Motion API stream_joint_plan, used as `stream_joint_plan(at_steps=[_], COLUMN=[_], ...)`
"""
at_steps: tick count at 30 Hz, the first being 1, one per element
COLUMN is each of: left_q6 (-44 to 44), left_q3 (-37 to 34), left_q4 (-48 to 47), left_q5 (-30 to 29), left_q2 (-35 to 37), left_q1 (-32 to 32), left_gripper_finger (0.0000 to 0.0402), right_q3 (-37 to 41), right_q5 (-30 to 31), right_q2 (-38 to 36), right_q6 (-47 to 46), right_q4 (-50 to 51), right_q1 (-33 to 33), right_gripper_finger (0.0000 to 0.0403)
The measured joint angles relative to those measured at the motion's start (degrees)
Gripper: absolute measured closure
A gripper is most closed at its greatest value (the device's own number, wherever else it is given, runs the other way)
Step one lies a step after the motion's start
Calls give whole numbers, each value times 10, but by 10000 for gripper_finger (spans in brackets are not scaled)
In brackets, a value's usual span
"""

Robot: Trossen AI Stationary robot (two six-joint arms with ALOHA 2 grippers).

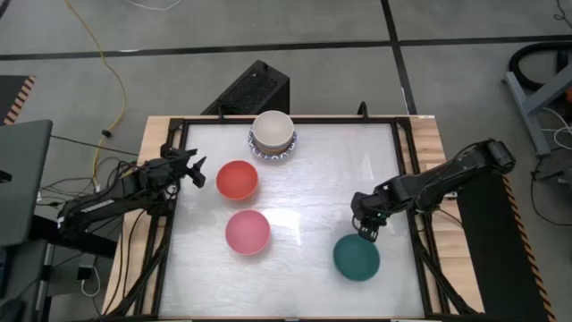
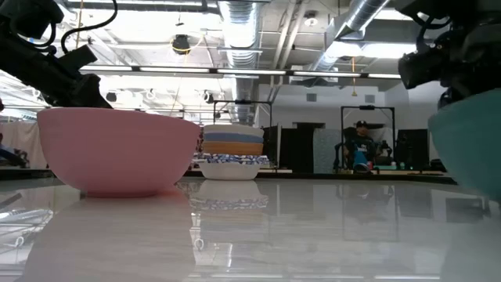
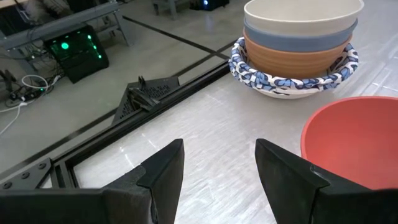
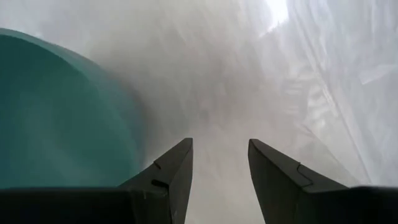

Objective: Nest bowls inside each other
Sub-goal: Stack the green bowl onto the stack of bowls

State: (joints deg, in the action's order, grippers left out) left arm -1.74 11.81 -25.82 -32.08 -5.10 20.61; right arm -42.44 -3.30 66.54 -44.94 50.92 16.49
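Table [image 1: 304, 188] surface, pale and glossy inside a dark frame, is carrying every bowl. Behind its far edge a black box [image 1: 251, 89] is standing on the floor, and a yellow cable [image 1: 114, 85] is trailing past the left side.

A stack of bowls [image 1: 272, 134] is sitting at the far middle: a blue-patterned white bowl [image 3: 292, 78] at the bottom, an orange bowl [image 3: 298, 57] nested in it, then a blue bowl [image 3: 300, 32], and a cream bowl [image 3: 303, 14] on top. The red bowl [image 1: 237, 180] is lying nearer, left of centre, with the pink bowl [image 1: 248, 232] just in front of it. The dark green bowl [image 1: 357, 257] is resting well apart on the right near side.

The left claw [image 1: 198, 172] is hovering just left of the red bowl, fingers spread apart and empty, the bowl's rim showing just beyond one fingertip in its wrist view. The right claw [image 1: 367, 233] is hanging over the far rim of the dark green bowl, fingers parted and gripping nothing, the bowl lying beside one finger [image 4: 171, 177].
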Motion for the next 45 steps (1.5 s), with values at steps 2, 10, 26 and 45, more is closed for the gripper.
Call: stream_joint_plan(at_steps=[2,10,26,45], left_q6=[0,0,0,0], left_q3=[0,0,0,0], left_q4=[0,0,0,0], left_q5=[0,0,0,0], left_q2=[0,0,0,0], left_q1=[0,0,0,0], left_gripper_finger=[212,212,212,212], right_q3=[0,0,0,0], right_q5=[-1,0,3,-8], right_q2=[-7,-71,52,72], right_q6=[9,15,0,-1], right_q4=[-8,-61,-69,-69], right_q1=[0,2,65,65], right_gripper_finger=[225,225,225,239])
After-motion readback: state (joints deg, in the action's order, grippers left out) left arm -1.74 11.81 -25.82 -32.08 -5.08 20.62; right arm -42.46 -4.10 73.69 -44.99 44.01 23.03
